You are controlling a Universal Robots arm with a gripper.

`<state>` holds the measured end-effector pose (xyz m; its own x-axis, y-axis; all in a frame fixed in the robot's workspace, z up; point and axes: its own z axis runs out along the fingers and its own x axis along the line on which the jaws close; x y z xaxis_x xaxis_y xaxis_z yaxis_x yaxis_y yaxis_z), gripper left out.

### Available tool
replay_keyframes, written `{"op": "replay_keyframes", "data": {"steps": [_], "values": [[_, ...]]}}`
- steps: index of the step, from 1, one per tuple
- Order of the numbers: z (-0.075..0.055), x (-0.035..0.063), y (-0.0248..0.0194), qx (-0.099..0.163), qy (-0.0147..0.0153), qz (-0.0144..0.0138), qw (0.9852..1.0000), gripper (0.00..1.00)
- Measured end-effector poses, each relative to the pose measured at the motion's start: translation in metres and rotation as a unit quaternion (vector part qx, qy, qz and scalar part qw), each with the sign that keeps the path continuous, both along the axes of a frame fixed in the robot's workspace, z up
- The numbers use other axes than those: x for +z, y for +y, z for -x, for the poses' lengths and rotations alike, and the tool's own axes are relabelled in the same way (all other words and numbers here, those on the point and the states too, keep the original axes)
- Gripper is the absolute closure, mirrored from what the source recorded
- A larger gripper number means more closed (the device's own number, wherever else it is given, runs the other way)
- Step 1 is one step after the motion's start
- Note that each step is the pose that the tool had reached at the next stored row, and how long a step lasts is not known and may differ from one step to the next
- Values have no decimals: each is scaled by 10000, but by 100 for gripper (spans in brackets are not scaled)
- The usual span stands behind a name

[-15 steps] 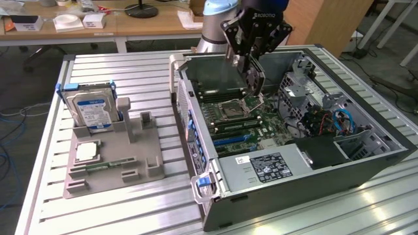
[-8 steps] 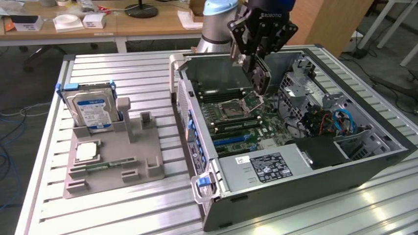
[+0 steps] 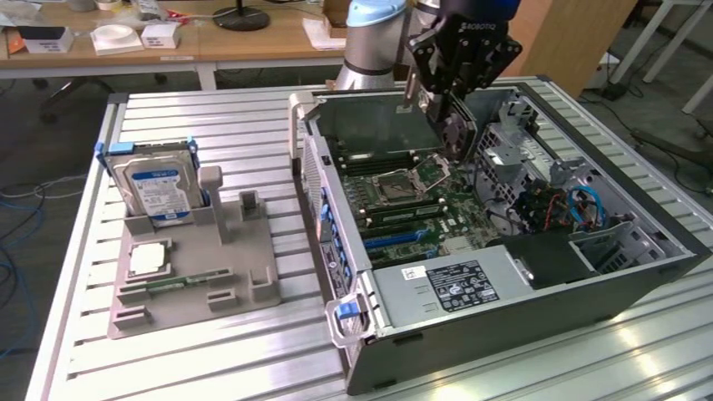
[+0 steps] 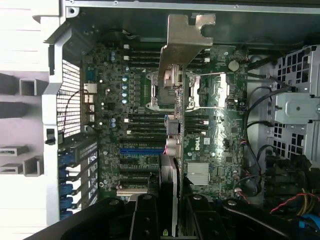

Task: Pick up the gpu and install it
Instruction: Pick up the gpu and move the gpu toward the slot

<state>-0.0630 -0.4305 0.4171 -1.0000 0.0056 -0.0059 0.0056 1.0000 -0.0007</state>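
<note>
Slatted table (image 3: 200, 117) w/ open PC case (image 3: 624, 280). My ROBOTIQ-marked gripper (image 3: 443, 107) clamps the gpu (image 3: 457, 138) above the mobo (image 4: 220, 130); long axis follows my fingers (image 4: 142, 217), silver bracket (image 4: 186, 35) at far end.

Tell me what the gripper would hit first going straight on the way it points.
The gripper, shut on the dark fan-bearing graphics card with silvery end bracket, points into the open computer case. The card would likely meet the green motherboard near the silvery processor socket first; depth is unclear.
</note>
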Motion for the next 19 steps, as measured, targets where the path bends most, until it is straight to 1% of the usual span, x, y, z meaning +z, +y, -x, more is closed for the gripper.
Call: {"op": "replay_keyframes", "data": {"steps": [9,19], "values": [[-241,-1,0,0,-1,0,10000,73],[-248,-4,0,0,0,0,10000,73]]}}
